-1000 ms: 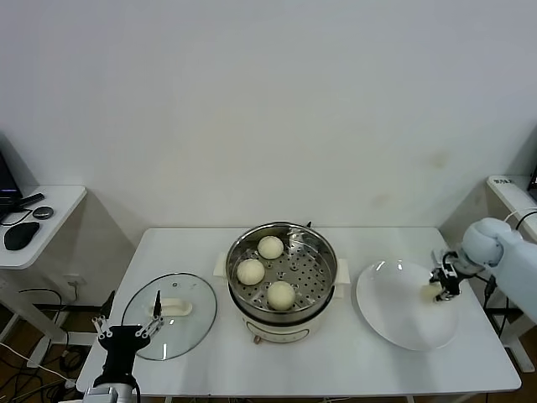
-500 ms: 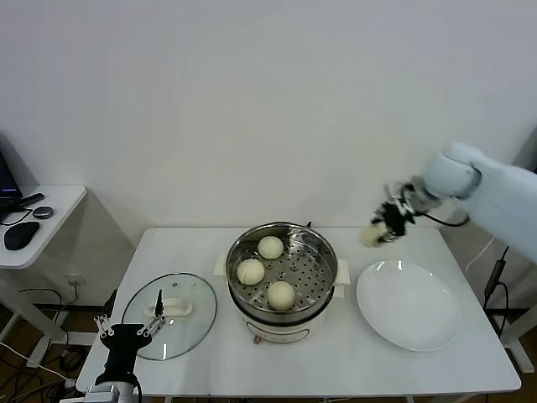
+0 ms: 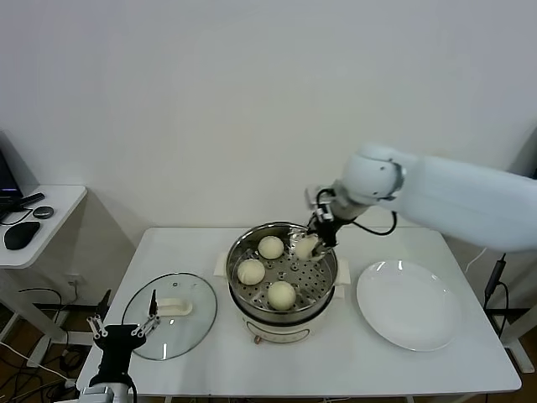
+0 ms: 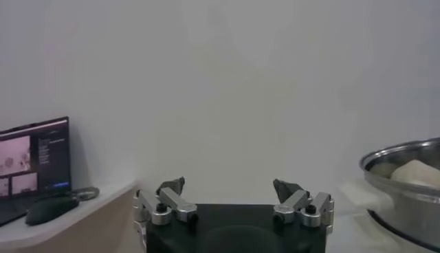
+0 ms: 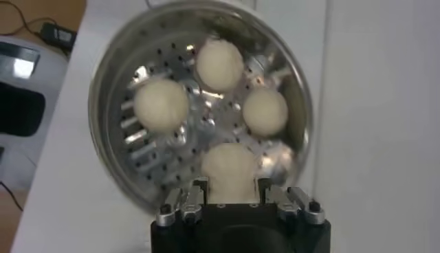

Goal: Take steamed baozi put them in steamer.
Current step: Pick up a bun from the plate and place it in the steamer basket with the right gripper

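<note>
My right gripper [image 3: 312,241] pinches the fourth baozi [image 5: 229,168] over the steamer's [image 3: 243,290] perforated tray, near its back rim. Three baozi [image 3: 270,247] already lie on that tray. My left gripper [image 4: 234,199] waits left of the steamer, fingers spread, empty.

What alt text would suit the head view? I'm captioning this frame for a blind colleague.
The right gripper holds the fourth baozi over the steamer, where three baozi already sit on the tray. The white plate to its right is bare, the glass lid lies on the table's left, and the left gripper waits open by it.
</note>
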`<action>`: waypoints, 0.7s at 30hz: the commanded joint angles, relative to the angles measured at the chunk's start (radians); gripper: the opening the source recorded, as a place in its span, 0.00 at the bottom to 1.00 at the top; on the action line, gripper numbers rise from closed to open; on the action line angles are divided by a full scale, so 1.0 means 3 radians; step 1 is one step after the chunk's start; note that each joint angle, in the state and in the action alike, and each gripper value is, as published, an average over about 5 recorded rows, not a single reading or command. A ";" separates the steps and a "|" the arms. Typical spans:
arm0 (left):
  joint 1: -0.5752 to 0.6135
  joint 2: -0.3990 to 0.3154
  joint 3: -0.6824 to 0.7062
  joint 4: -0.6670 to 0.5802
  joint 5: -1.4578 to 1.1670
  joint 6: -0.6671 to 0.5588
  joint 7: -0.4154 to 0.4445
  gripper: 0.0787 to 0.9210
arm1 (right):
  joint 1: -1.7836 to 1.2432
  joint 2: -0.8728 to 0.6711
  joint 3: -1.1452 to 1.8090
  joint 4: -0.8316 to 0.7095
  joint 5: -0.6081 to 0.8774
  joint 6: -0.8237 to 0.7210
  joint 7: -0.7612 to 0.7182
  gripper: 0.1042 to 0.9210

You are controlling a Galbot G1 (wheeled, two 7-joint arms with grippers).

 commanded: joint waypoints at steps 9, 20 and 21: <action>-0.0020 -0.0033 -0.0031 0.0117 -0.0001 -0.0051 -0.0010 0.88 | -0.0608 0.0309 0.0021 -0.0441 -0.0306 -0.0262 0.0184 0.42; -0.0050 -0.0013 -0.0009 0.0096 0.0001 -0.0040 -0.0010 0.88 | -0.0719 0.0346 0.0108 -0.0520 -0.0356 -0.0211 0.0236 0.42; -0.0049 -0.0010 -0.0008 0.0093 0.0002 -0.0040 -0.0010 0.88 | -0.0715 0.0341 0.0111 -0.0512 -0.0350 -0.0204 0.0236 0.42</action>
